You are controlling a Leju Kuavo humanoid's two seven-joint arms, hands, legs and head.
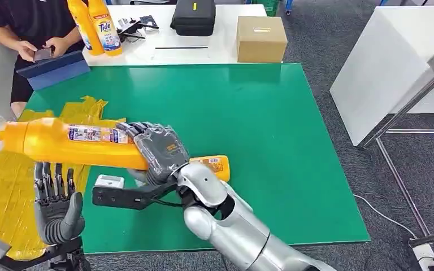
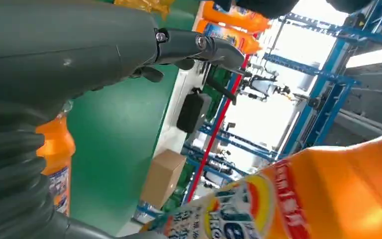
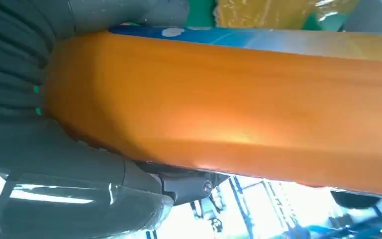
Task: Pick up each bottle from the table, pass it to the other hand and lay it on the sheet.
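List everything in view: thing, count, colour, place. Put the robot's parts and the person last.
held bottle: one, orange with clear cap, lying sideways in the right hand above the yellow sheet's edge
standing bottles: two, orange, upright on the white table at the far left
yellow sheet: one, crumpled, on the left of the green mat
green mat: one, covering the near table
cardboard box: one, brown, on the white table
black case: one, on the white table, left of the box
blue folder: one, at the mat's far left corner
right hand: grey, grips the held bottle's base end
left hand: grey, fingers spread, below the bottle
person: one, dark top, at the far left
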